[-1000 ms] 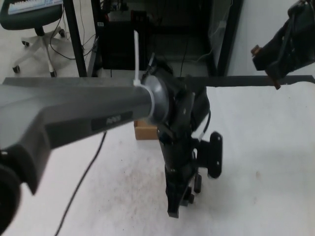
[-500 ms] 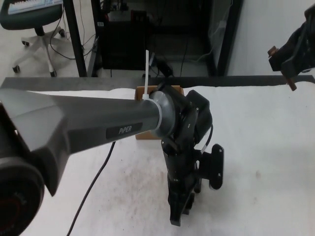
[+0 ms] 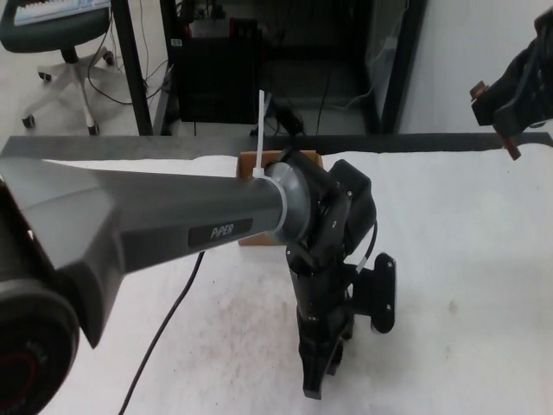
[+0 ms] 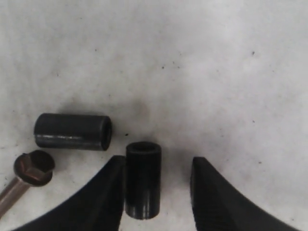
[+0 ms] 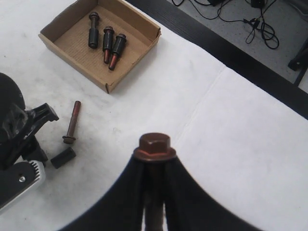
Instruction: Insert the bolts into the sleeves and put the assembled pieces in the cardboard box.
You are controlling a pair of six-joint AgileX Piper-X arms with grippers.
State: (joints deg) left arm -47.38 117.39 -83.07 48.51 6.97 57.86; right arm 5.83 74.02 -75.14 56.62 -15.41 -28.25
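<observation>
Over the last second the left arm (image 3: 321, 285) has sunk toward the bench (image 5: 231, 144) and shifted aside, baring part of the cardboard box (image 3: 259, 235) behind it, while the right gripper (image 3: 505, 108) has drawn off toward the edge of the high view. A dark sleeve (image 4: 143, 180) lies between the spread fingers of the left gripper (image 4: 161, 168), close against one finger and with a clear gap to the other (its open bore points away from the wrist). Just beside it a second sleeve (image 4: 72, 131) lies crosswise, with a loose bolt (image 4: 33, 167) next to that. Well apart and raised, the right gripper's jaws pinch a copper-headed bolt (image 5: 154, 144) by its shank. The box already holds three assembled pieces (image 5: 108, 43). The grasp would likely go best if the left gripper centred on the sleeve first, then closed on its middle, leaving the bore end free for the bolt and the neighbouring sleeve undisturbed.
</observation>
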